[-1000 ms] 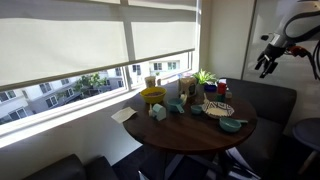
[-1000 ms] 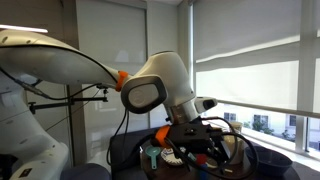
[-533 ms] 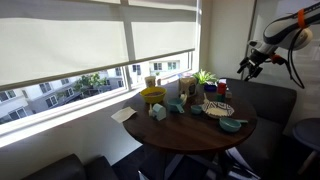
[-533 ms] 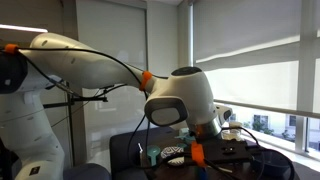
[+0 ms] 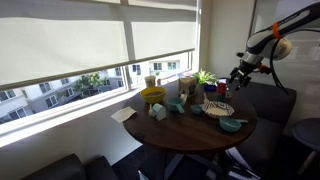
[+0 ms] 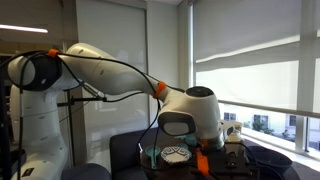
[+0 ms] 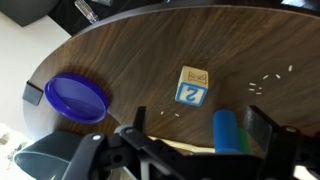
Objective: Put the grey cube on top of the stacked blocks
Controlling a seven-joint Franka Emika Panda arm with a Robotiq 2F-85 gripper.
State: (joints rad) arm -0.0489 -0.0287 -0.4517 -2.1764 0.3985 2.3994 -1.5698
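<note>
My gripper hangs above the far side of the round wooden table. In the wrist view it is open and empty. A tall blue block, with a bit of green beside it, stands on the table between the fingers, close to the right one. A small block with a blue "2" face lies just beyond it. A dark cube-like thing sits near the table's front left; I cannot tell if it is the grey cube. In an exterior view the arm hides most of the table.
A blue round dish lies left of the gripper. On the table are a yellow bowl, a potted plant, a woven plate and a teal bowl. A window wall runs behind, and dark seats surround the table.
The arm has swung from high at the right down and left towards the table, and the gripper now hangs over the table's far edge.
</note>
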